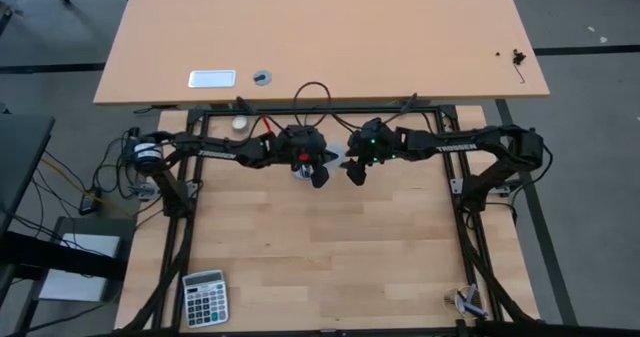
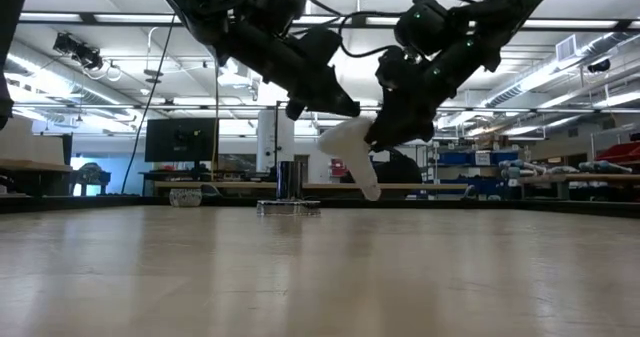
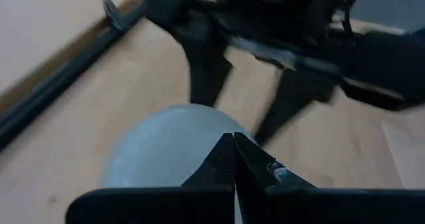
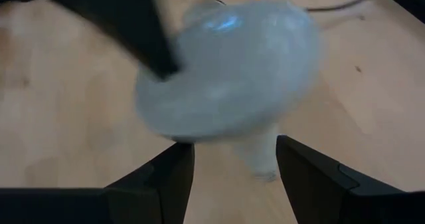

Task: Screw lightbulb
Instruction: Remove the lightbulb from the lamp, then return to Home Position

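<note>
Right hand spread wide around the lightbulb, neck between the fingers, no firm clamp visible. Left hand pinched tight, empty, tip against the lightbulb's dome. Lightbulb tilted in the air above the worktop, short of the socket behind it. Likely trouble: slipped loose, dropped, or met the socket crooked and cross-threaded.

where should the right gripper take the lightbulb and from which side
Probably on the cone neck, just behind the dome, coming from the screw-base side. The lightbulb hangs tilted above the table, base pointing down. The open right gripper already straddles that narrow end; the dome looks too wide.
</note>
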### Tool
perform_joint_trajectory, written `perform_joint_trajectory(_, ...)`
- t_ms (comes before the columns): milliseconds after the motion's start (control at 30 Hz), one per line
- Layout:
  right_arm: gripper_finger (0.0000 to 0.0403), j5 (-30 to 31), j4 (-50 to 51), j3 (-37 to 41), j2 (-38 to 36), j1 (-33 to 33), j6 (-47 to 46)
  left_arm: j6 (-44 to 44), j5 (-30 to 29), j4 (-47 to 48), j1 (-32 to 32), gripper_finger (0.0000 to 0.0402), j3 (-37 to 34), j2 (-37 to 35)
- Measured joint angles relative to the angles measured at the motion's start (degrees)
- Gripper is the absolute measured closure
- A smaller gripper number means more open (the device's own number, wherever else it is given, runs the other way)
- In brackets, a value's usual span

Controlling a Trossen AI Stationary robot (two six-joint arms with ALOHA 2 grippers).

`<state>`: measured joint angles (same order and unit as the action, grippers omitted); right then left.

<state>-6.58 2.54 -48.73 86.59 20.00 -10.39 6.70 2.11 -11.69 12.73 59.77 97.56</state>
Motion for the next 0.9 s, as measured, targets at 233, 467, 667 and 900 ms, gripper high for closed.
perform_joint_trajectory(233, 0.0186, 0.85, -1.42, -0.48, -0.29, 0.81, -0.55, -0.02, 0.86, 2.96, -0.44, 0.0401, -0.38, 0.51)
perform_joint_trajectory(467, 0.0186, -0.15, -0.79, -0.22, -0.07, 1.67, 1.3, 0.02, -0.32, 3.0, -0.37, 0.0401, -0.23, 2.03)
perform_joint_trajectory(667, 0.0186, -0.77, -0.36, -0.09, -0.77, 1.65, 2.04, -1.07, -1.25, 2.53, -0.52, 0.0401, -0.17, 0.69)
perform_joint_trajectory(900, 0.0192, -0.8, 0.55, -0.02, -6.03, 1.33, 6.75, -4.8, -1.44, 3.79, -0.52, 0.0401, -0.11, -3.55)
